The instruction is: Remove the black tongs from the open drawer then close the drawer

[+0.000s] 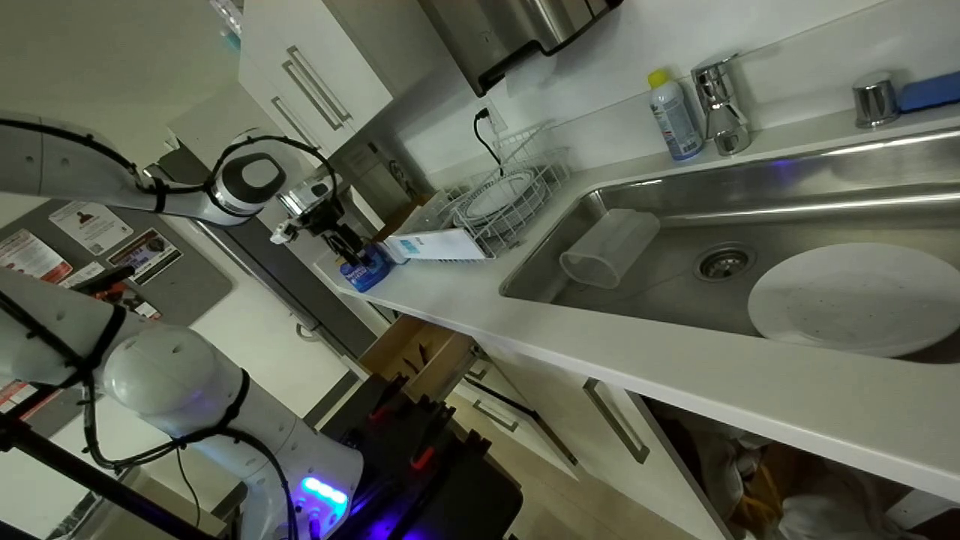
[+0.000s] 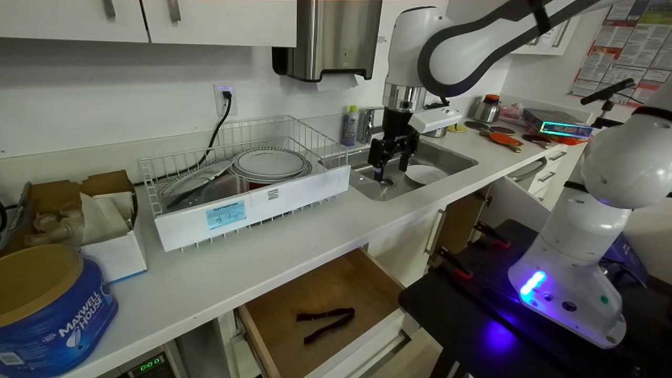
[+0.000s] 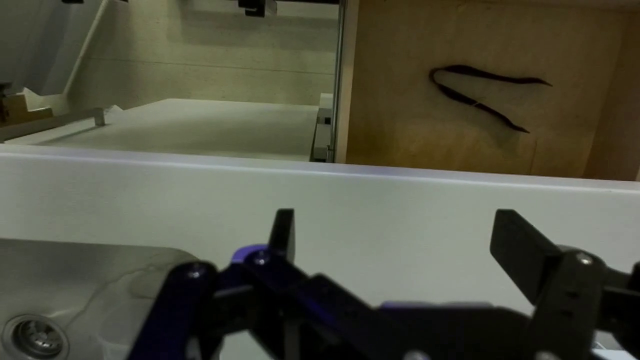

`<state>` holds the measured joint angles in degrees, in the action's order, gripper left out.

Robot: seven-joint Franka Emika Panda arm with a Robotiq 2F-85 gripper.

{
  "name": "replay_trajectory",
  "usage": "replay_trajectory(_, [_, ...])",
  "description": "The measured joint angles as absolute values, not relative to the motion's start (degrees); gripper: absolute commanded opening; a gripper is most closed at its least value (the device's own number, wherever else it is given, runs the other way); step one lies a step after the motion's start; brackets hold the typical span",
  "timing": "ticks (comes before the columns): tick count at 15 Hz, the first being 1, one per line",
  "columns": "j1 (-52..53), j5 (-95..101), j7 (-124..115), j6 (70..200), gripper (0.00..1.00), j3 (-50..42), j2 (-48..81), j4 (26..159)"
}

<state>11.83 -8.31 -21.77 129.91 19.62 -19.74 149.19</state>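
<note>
The black tongs (image 2: 332, 328) lie spread in a V on the wooden floor of the open drawer (image 2: 294, 289). In the wrist view the tongs (image 3: 462, 98) lie at the upper right in the drawer (image 3: 395, 115), bend to the left. In an exterior view the tongs (image 1: 423, 354) show small inside the drawer (image 1: 439, 367). My gripper (image 2: 391, 169) is open and empty, pointing down above the counter near the sink. In the wrist view its fingers (image 3: 395, 225) are wide apart over the white counter, with the drawer beyond the counter's front edge.
The counter edge (image 3: 250, 165) overhangs the drawer's back part. A dish rack (image 2: 252, 215) with plates, a white box (image 2: 113, 262) and a blue coffee tub (image 2: 58, 320) stand on the counter. The sink (image 1: 750, 187) holds a plate and a plastic container. A black base table (image 2: 451, 315) stands beside the drawer.
</note>
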Motion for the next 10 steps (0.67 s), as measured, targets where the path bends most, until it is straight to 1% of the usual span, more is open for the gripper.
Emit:
replay_trajectory(5, [14.2,-8.3,-21.3,130.4,1.0,20.1,-17.8,149.2])
replay_trajectory(8, [17.1,-8.3,-21.3,136.5,1.0,21.7,-14.0,149.2])
replay_trajectory(10, [18.8,-8.5,-21.3,143.3,1.0,22.8,-10.2,149.2])
